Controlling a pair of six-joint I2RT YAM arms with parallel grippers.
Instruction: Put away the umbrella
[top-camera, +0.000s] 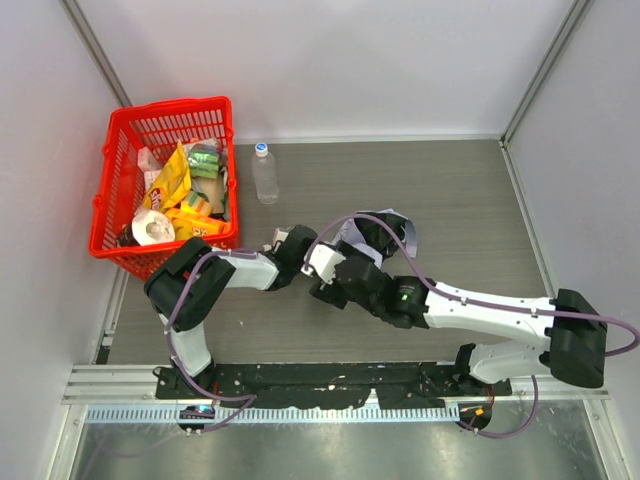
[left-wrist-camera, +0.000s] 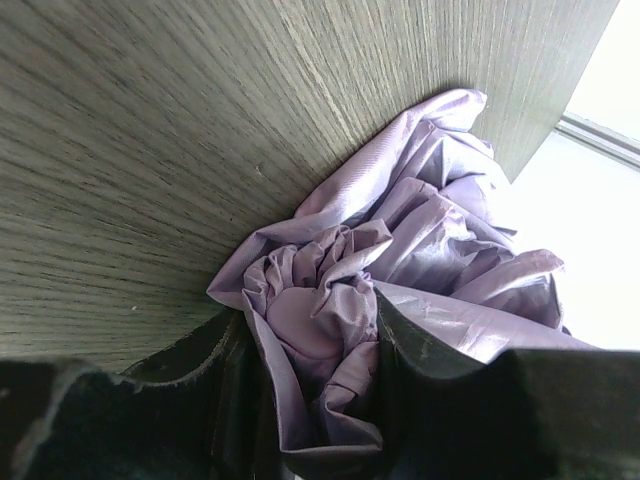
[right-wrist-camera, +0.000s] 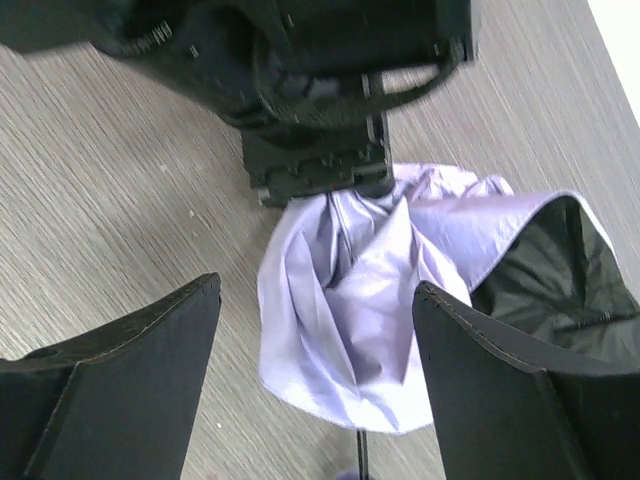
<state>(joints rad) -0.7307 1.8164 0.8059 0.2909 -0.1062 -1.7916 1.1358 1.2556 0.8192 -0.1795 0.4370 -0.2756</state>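
Note:
The umbrella (top-camera: 352, 233) lies on the wooden table as a crumpled heap of pale lavender fabric with a dark inner side, partly hidden under both arms. My left gripper (left-wrist-camera: 320, 370) is shut on a bunched fold of the umbrella (left-wrist-camera: 400, 250). In the right wrist view the umbrella (right-wrist-camera: 350, 300) hangs from the left gripper (right-wrist-camera: 320, 165), and a thin black shaft (right-wrist-camera: 360, 455) shows below the cloth. My right gripper (right-wrist-camera: 315, 300) stands open just above the fabric, one finger on each side, not touching it. From above, the left gripper (top-camera: 292, 245) and right gripper (top-camera: 335, 262) meet at mid-table.
A red basket (top-camera: 120, 180) full of snack packets and a paper roll sits at the back left. A clear plastic bottle (top-camera: 265, 175) stands just right of it. White walls close the table at the back and on both sides.

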